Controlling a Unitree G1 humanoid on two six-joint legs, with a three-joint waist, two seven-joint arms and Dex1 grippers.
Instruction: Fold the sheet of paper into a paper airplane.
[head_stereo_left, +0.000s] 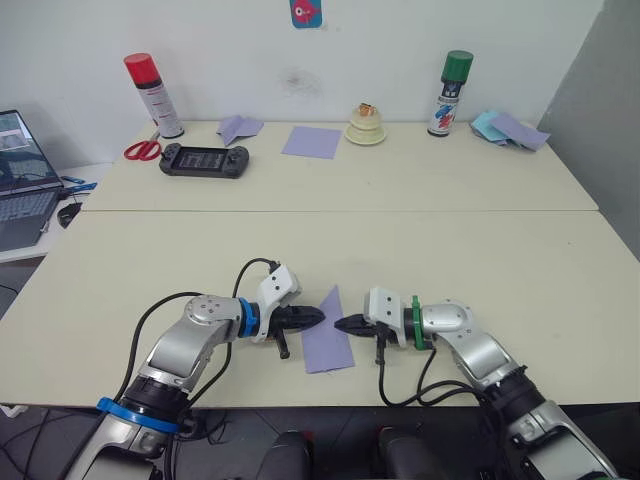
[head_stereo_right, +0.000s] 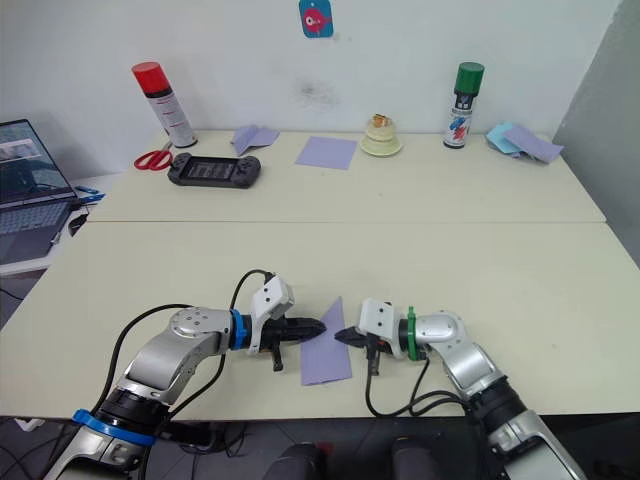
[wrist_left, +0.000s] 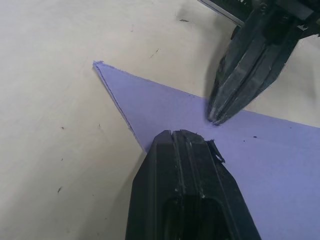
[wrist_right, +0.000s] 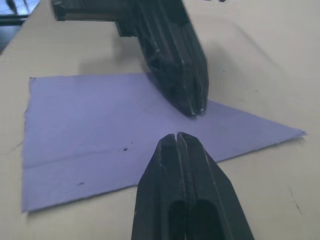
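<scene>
**A:** Counting stuff first. Two tables pushed together, near table (head_stereo_left: 150, 260) across the lower half of the frame, far table (head_stereo_left: 450, 180) above it. Two spray cans: red-capped can (head_stereo_left: 153, 93) upper left, green-capped can (head_stereo_left: 450, 92) upper right. One pair of red scissors (head_stereo_left: 143, 150) just beside the red-capped can. One black handheld console (head_stereo_left: 204, 160) right of the scissors. One laptop (head_stereo_left: 20, 180) at the left edge.

**B:** And the paper count?

**A:** One folded sheet of paper (head_stereo_left: 327, 332) lower center, lavender, pointed tip toward the top of the frame, wide end toward the bottom edge. Lying flat on the near table. Then one flat lavender square (head_stereo_left: 312, 141) top center, one small lavender wedge (head_stereo_left: 239, 127) left of it, plus a pile of pale blue and lavender sheets (head_stereo_left: 508, 129) upper right. One little cream-colored object (head_stereo_left: 366, 125) between the square and the green-capped can, can't tell what.

**B:** Grippers?

**A:** Two. Left gripper (head_stereo_left: 314, 319) coming in from the left, fingers clenched together, tip pressed on the sheet's left edge. Right gripper (head_stereo_left: 342, 324) from the right, also clenched tight, tip on the sheet's right edge. Nothing pinched between either pair. Tips near each other, facing, small gap of paper between.
</scene>
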